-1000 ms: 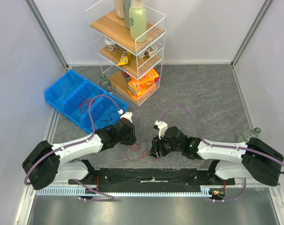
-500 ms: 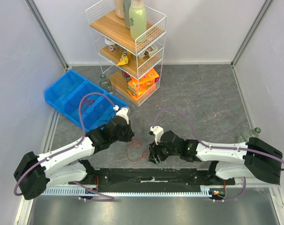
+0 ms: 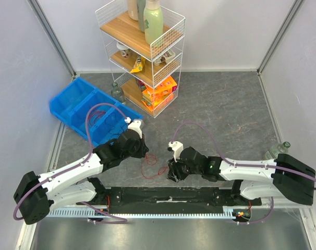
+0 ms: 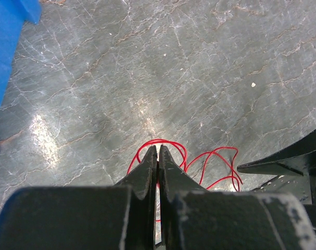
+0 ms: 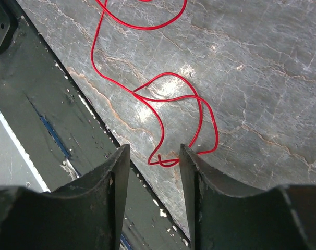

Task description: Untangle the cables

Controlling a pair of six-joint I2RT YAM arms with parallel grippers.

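Progress: early, nothing parted yet | cables (image 5: 163, 99): red loops crossing on the table (image 3: 226, 104) between the arms, black strand not made out | left gripper (image 4: 158, 150): pinched closed on a red strand | right gripper (image 5: 154, 152): jaws apart, straddling the loop end, holding nothing | left to do: pull the loops apart.

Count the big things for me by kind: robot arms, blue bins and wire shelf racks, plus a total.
Robot arms: 2, the left arm and the right arm
Blue bin: 1
Wire shelf rack: 1
Total: 4
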